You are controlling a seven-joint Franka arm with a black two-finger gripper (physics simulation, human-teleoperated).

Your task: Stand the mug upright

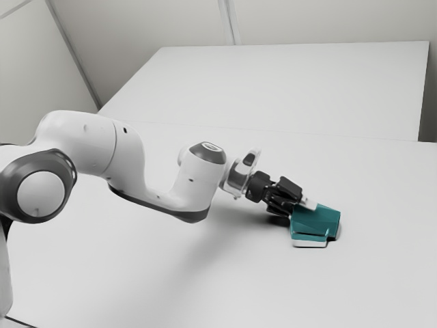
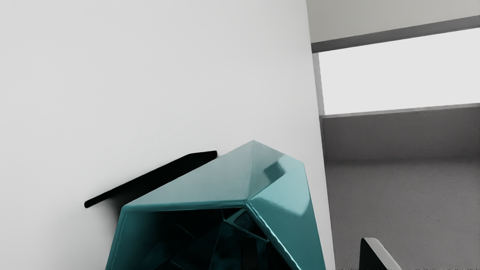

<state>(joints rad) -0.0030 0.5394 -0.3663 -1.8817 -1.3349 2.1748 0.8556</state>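
Observation:
The teal, angular mug (image 1: 315, 220) lies on its side on the table, its mouth turned toward the hand. At the mug's near end is my gripper (image 1: 299, 206), one pale fingertip by the mug's upper edge. Looking from the hand, the faceted mug (image 2: 279, 195) shows its dark hollow inside. My gripper (image 2: 313, 258) stands open, one finger outside the mug and apart from its wall; a dark upright shape within the mouth may be the other finger, but the shadow there hides it.
The white table (image 1: 382, 273) surrounds the mug. A thin black strip (image 2: 161, 174) shows beside the mug; whether it is handle or shadow I cannot tell. Past the table's edge are a grey floor (image 2: 405, 202) and walls.

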